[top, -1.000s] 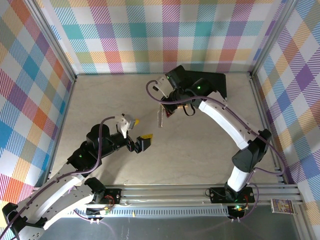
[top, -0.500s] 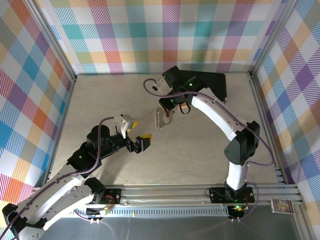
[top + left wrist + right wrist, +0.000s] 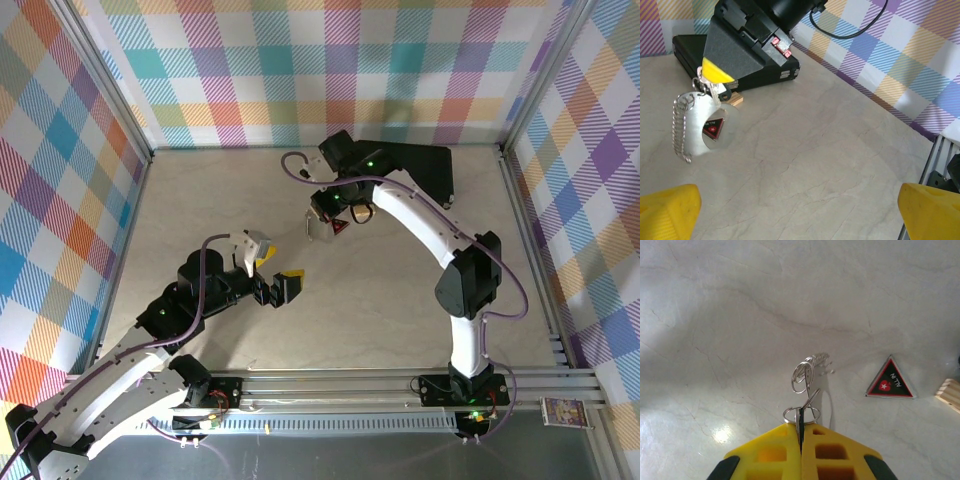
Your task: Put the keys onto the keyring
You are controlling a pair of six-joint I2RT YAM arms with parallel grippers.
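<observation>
When planning the next move, take the right gripper point(image 3: 325, 207) as the holding tool: fingers pressed flat together and clamped on the top ring of the keyring point(image 3: 802, 390), with the loops and chain hanging free above the table point(image 3: 400, 300). Read the left gripper point(image 3: 280, 262) as empty, fingers spread fully apart, held well up near the middle of the table.

Locate the keyring forward of the left gripper and to its right, toward the far wall, well apart from it. In the left wrist view, find it at upper left, under the right gripper's yellow fingertip. Treat its long axis as roughly vertical, with the chain trailing down one side. Regard the right arm as the nearer one, in contact at the top end, so plan any approach from the left arm toward the lower, free end.

Do not count on the keys: no black-headed key plainly made out. Note a thin dark sliver between the right fingers, too small to identify.

Keep clear of the triangular tag point(image 3: 890, 381) and tan block point(image 3: 950, 394) on the table beneath, and of the black case point(image 3: 740, 70) behind.
</observation>
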